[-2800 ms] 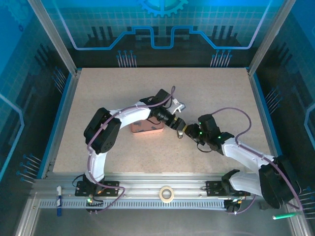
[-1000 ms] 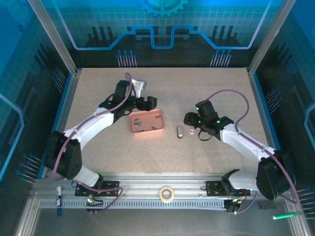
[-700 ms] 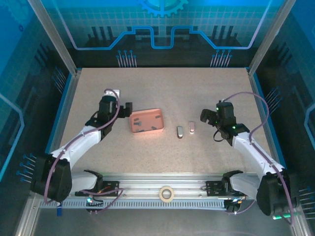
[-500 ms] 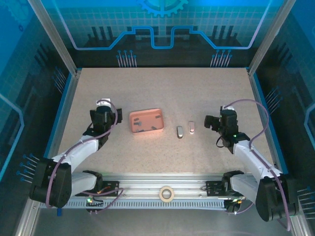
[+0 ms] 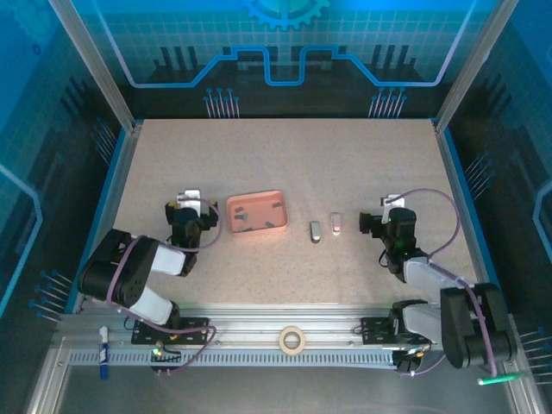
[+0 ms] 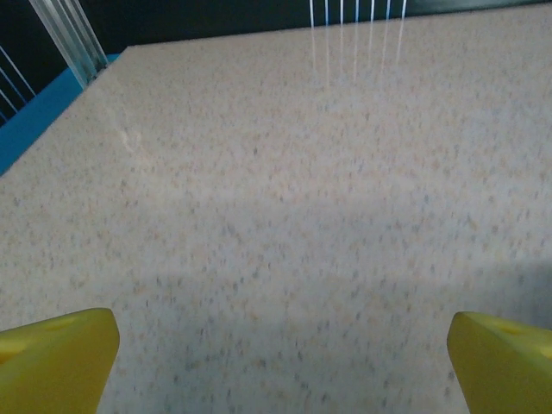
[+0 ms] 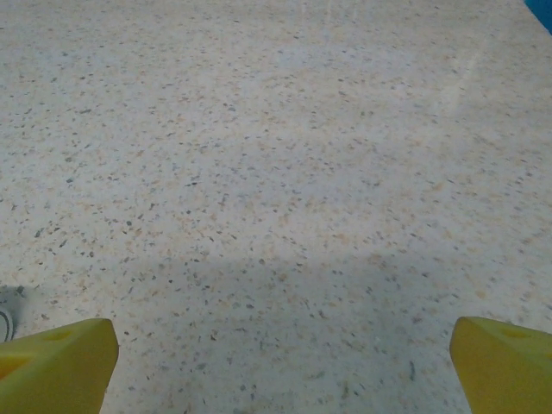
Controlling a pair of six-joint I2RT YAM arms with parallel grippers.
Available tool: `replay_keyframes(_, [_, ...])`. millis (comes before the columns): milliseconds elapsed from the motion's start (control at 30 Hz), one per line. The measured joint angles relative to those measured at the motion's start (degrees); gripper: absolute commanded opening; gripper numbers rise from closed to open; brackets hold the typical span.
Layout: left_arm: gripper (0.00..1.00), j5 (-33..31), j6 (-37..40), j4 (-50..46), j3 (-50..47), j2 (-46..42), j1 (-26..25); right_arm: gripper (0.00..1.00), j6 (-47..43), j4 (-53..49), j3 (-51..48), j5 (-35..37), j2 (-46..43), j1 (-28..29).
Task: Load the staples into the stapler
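Left tool [image 5: 191,212]: you are holding it spread wide with nothing in it. Its yellow fingertips [image 6: 53,355] are framing bare surface in the left wrist view.
Right tool [image 5: 380,218]: you are holding it fully apart as well, carrying nothing. It is sitting at 3 o'clock of the stapler, well apart from it.
Staples [image 5: 246,219]: dark strips are lying inside the pink tray [image 5: 278,200], at 9 o'clock of the stapler.
Stapler [image 5: 316,230]: the small grey body is lying on the surface [image 5: 285,155] between the tray and the right tool. It is too small to tell whether its magazine is open.
Pale piece [image 5: 335,223]: it is lying just beside the stapler at 2 o'clock. You cannot tell what it is.
Step in hand: judged to be the drawing back of both tools to rest, since neither tool is near anything.
Method: you are best sending the left tool toward 3 o'clock into the tray. Narrow the fingers before descending so they are straddling one strip across its short side, clear of the tray wall.
Support: you are best bringing the right tool toward 9 o'clock to pin the stapler, which looks light and likely to slide.
Risk: the strips are thin and lying flat, so the pads may be skidding over them or lifting two together.
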Motion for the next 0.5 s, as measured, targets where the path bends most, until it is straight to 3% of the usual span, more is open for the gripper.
replay_keyframes(233, [0.99,3.17,-1.38,2.97,1.90,0.42,4.20,1.00,-3.41,21.55,1.86,-6.27,17.59,-0.28])
replay_keyframes(500, [0.99,8.41,-4.81,-2.62,6.19,0.48,8.41,1.00,-4.13,20.59,7.85,-8.96,20.55,-0.68])
